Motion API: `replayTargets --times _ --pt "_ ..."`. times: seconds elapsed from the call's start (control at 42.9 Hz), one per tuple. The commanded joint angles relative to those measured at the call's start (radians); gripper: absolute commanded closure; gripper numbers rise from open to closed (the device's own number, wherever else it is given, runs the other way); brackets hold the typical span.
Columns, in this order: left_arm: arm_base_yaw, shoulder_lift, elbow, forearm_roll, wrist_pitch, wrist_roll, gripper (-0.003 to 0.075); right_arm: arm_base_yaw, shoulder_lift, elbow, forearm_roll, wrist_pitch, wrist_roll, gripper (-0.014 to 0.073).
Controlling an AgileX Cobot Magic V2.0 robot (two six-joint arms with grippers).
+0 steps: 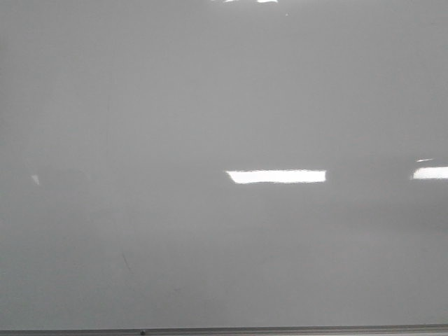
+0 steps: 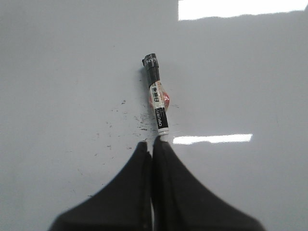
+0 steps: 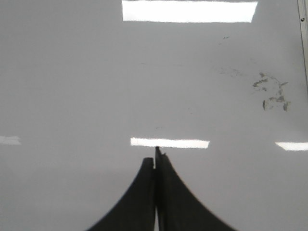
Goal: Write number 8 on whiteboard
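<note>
A black marker (image 2: 157, 103) lies on the whiteboard ahead of the closed, empty left hand (image 2: 153, 144); right hand (image 3: 155, 161) closed on nothing, above smudges (image 3: 272, 91).

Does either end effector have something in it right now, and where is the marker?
The left end effector is shut on nothing; the marker lies on the whiteboard ahead of it, and the capped tip points away. The right end effector is shut and holds nothing.
</note>
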Motion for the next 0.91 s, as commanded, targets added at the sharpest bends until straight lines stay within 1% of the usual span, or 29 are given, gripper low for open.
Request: replayTargets --times 0.0,0.559,0.886 --pt "-0.006 -0.013 0.015 -0.009 -0.09 -0.004 0.0741 -0.002 -0.018 -0.002 -0.012 -0.083 -0.002 0.0663" --pt "-0.006 -0.013 0.015 -0.009 -0.09 -0.004 0.0741 -0.002 -0.018 -0.002 -0.012 -0.083 -0.002 0.0663" --pt "-0.006 -0.013 0.015 -0.009 -0.09 -0.004 0.0741 -0.002 -0.018 -0.003 -0.012 -0.109 -0.002 0.0663"
